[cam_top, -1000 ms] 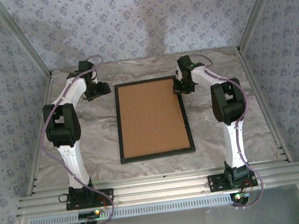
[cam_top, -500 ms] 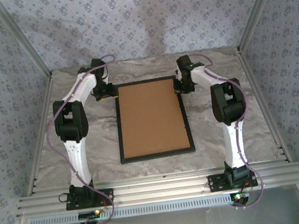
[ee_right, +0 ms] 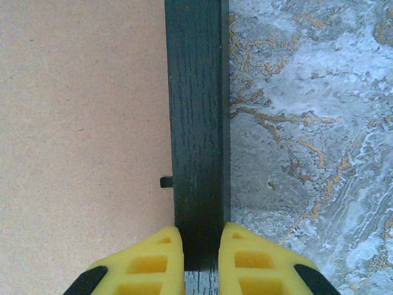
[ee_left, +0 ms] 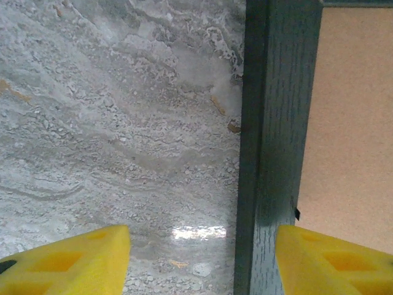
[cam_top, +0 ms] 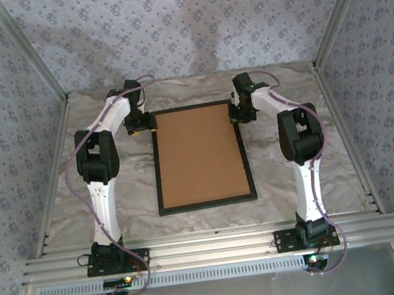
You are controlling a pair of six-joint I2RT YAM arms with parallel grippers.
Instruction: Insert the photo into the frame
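Marble table (cam_top: 116, 193), seen from above: the black frame (cam_top: 206, 204) lies at centre with a brown board (cam_top: 199, 154) inside, and the left gripper (cam_top: 146, 127) and right gripper (cam_top: 238, 117) are at its upper corners. Left wrist: fingers (ee_left: 67, 258) spread wide astride the rail. Right wrist: fingers (ee_right: 156, 261) nearly closed over the rail. Whether the photo lies beneath the board, I cannot tell.

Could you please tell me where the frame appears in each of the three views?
Top external: the frame lies flat, mid-picture.
Left wrist: its rail runs vertically, right of centre.
Right wrist: its rail runs vertically at centre, under the right gripper's fingers.
Shared landmark: the brown backing board inside it.
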